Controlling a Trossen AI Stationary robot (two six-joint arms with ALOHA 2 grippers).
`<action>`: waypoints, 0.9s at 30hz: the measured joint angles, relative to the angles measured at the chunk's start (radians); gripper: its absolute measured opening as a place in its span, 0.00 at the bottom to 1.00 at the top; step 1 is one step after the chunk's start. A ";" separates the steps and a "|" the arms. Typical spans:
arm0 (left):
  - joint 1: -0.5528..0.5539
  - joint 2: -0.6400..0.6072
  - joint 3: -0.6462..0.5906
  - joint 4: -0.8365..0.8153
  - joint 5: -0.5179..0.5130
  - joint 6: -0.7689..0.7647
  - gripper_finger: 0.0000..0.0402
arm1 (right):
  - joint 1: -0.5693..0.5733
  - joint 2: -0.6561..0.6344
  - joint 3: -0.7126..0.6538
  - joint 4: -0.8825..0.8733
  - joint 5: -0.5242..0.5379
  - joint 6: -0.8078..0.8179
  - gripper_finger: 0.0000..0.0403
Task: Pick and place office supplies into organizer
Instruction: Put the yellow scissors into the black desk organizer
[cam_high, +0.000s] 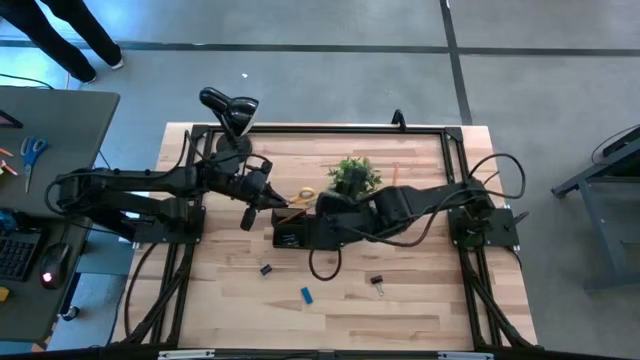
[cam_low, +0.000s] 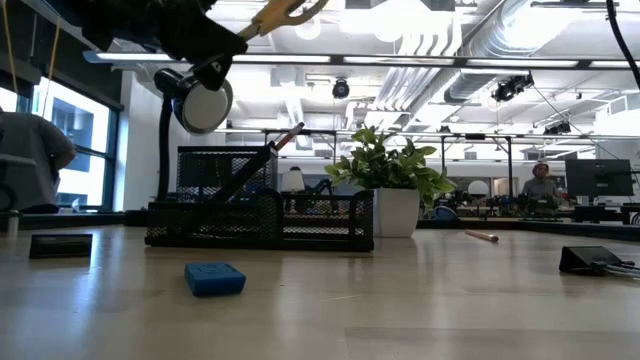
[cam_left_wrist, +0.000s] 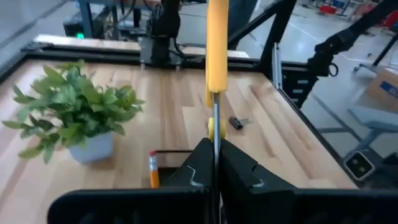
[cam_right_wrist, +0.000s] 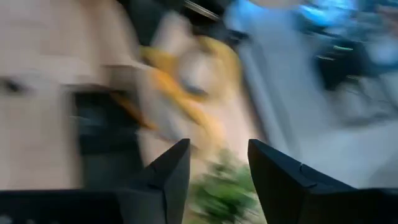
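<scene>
My left gripper is shut on yellow-handled scissors, held up above the black organizer; the low view shows them near its top edge. My right gripper stands open and holds nothing, high over the organizer beside the potted plant, with the blurred scissors' handles ahead of it. An orange pencil stands tilted in the organizer. On the table lie a blue eraser, two black binder clips and a pencil. My left gripper pinches the scissors by the closed blades, just behind the yellow pivot, between its two fingers. The fingers come from the table's left, nearly level, and lie along the scissors. The yellow handles stick out beyond the fingertips, and the scissors are lifted clear.
A black gooseneck lamp stands at the far left corner, its head well away from the organizer. The plant sits right beside the organizer. Bare wood lies along the near edge around the eraser. A person stands beyond the table's far left.
</scene>
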 joint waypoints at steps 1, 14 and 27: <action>0.000 0.000 0.000 0.002 -0.002 0.004 0.00 | -0.003 0.000 0.000 0.047 -0.045 -0.030 0.40; 0.001 -0.006 0.001 0.020 0.041 0.041 0.00 | -0.032 -0.008 0.000 0.036 -0.072 -0.020 0.40; 0.000 -0.006 0.001 0.032 0.067 0.040 0.00 | -0.032 -0.003 0.000 0.038 -0.165 -0.047 0.18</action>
